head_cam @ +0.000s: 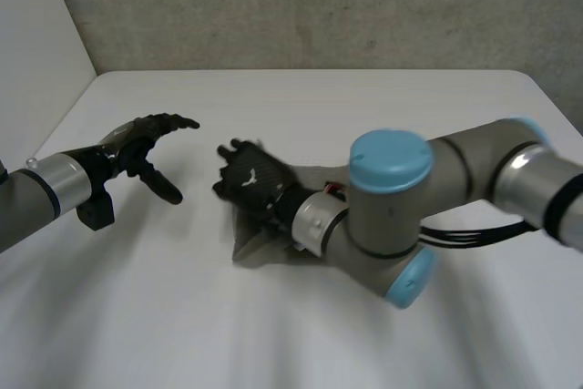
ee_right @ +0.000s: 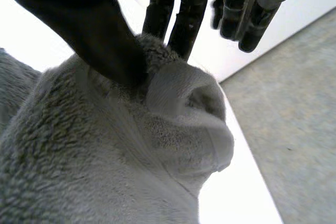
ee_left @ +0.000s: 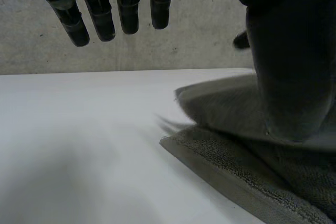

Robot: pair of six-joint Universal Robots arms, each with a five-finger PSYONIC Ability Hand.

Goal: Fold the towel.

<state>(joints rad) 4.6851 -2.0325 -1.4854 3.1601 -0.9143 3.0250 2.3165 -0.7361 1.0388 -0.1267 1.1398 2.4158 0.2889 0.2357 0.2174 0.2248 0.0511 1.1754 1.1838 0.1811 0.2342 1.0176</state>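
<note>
Right hand (head_cam: 248, 179) pinching a bunched towel (head_cam: 250, 248) fold, thumb against fingers, towel mostly hidden under that arm, long axis unclear, left hand (head_cam: 146, 145) fingers straight, empty.

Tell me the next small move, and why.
Probably draw the pinched fold across and lay it flat: the right hand pinches a raised fold of the towel between thumb and fingers, while the left hand hovers open beside it.
</note>
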